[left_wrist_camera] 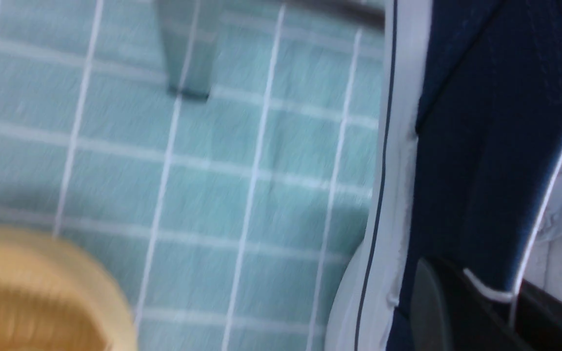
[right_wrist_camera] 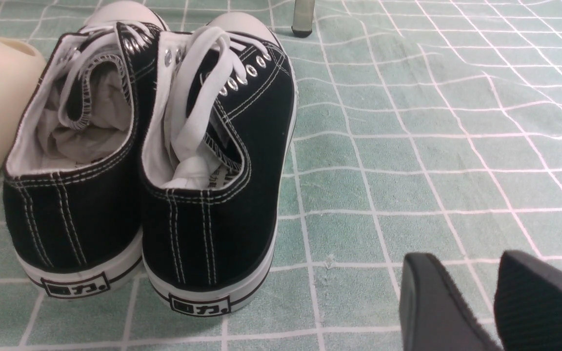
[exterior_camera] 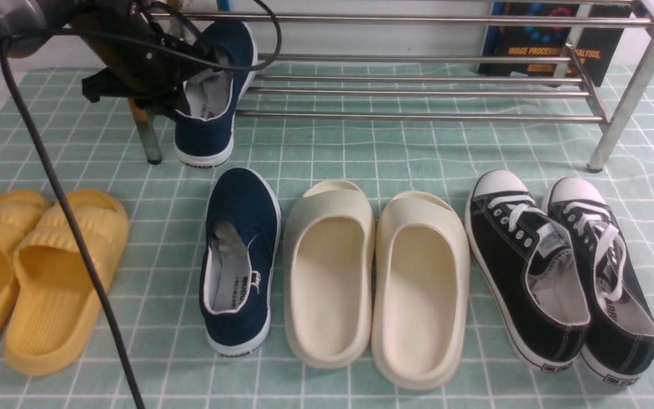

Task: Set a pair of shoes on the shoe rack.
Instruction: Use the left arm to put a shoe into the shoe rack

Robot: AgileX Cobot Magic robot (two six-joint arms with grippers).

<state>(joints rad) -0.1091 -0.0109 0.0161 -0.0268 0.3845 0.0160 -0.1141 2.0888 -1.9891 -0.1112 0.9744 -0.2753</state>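
The left pincer [exterior_camera: 197, 76] pinches the collar of one navy blue canvas slip-on sneaker [exterior_camera: 208, 129], heel lowermost, at the left front leg of the steel-tube shoe rack [exterior_camera: 418, 117]. The second navy sneaker [exterior_camera: 242, 255] lies flat before the rack, just beside a cream foam slide [exterior_camera: 327, 272]. The right pincer [right_wrist_camera: 487, 280], slightly spread and empty, hangs beside the black lace-up sneakers [right_wrist_camera: 212, 204].

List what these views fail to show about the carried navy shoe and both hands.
- Front view: how the left hand grips the lifted navy shoe is hidden behind the arm.
- Left wrist view: motion blur smears the rack leg; whether the shoe touches the shoe rack is unclear.
- Right wrist view: the bottom edge cuts off the right hand; the front view misses it.
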